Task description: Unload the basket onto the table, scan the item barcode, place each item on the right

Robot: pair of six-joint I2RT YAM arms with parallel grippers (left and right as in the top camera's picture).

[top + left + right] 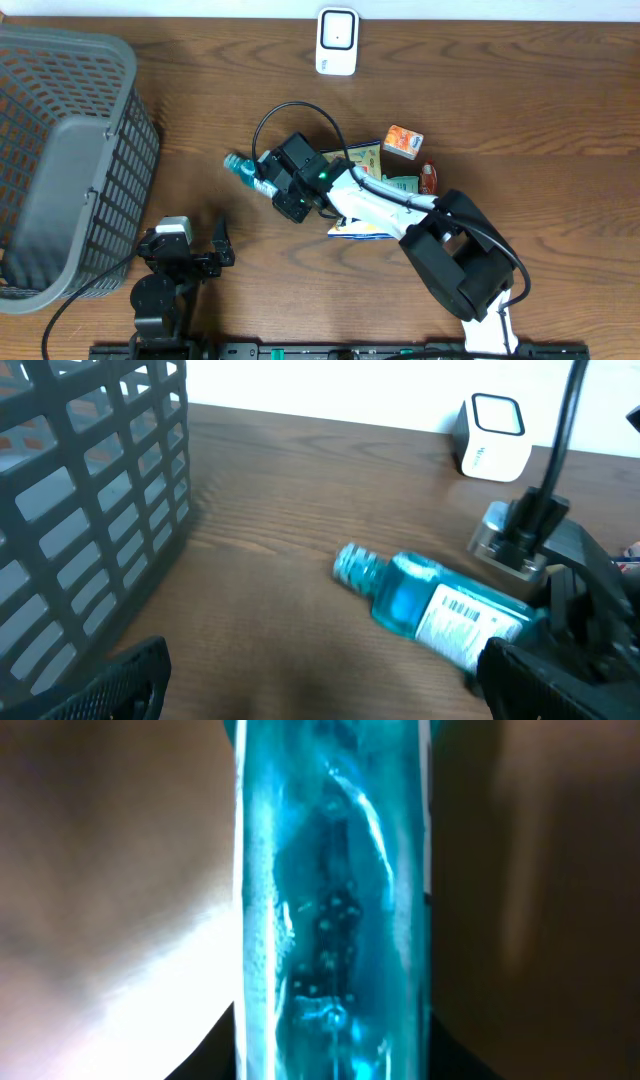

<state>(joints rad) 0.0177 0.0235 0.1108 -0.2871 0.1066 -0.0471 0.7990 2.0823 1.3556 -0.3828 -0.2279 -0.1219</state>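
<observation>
A clear blue bottle (244, 169) with a white barcode label lies on its side on the wooden table, cap toward the left. In the left wrist view the bottle (432, 602) shows its label facing up. My right gripper (283, 186) is over its body. The right wrist view is filled by the bottle (330, 900), with my right gripper (330, 1062) shut on it, dark fingers against both sides. My left gripper (195, 242) stands open and empty near the front edge, a little short of the bottle; its fingers (118, 682) are wide apart. The white scanner (337, 41) stands at the back.
A grey mesh basket (60, 150) fills the left side and looms close in the left wrist view (90, 490). Behind my right arm lies a pile of goods: an orange carton (403, 141), a red item (428, 178) and flat packets. A black cable (290, 108) loops above the gripper.
</observation>
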